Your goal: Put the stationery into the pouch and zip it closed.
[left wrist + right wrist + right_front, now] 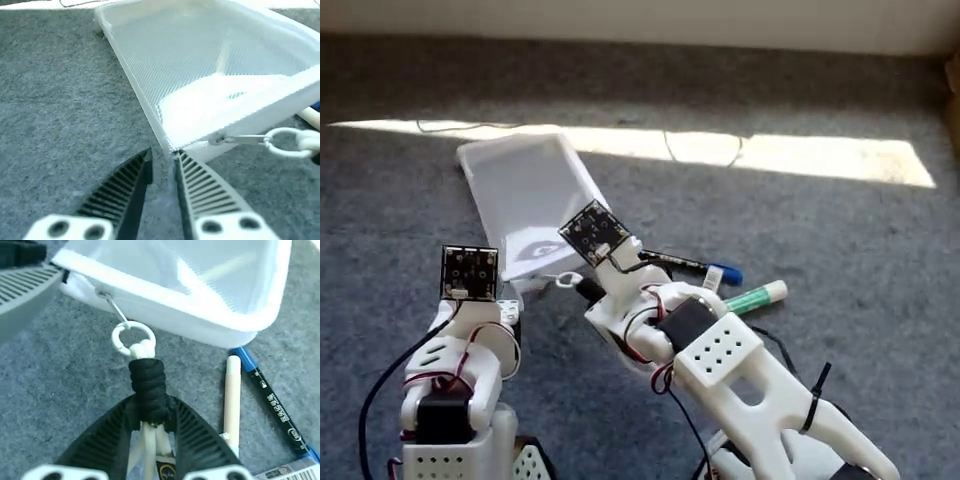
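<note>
White mesh pouch (525, 195) lay flat on the grey, carpet-like tabletop (840, 250), left of centre, with its far end reaching a strip of sunlight (800, 155) and its zip edge turned toward the two arms. The left jaws stood a narrow gap apart with nothing between them, their tips just at the pouch's near left corner; whether they touched it could not be told. The right jaws were closed on a black cord (147, 385) knotted to the white ring (133, 337) of the zip pull, just near of the zip edge. Right of the pouch's near end, outside it, a black marker (672, 263) with a blue cap and a green pen (755, 297) with a white cap lay on the tabletop, close beside each other and next to the right arm (740, 370).
</note>
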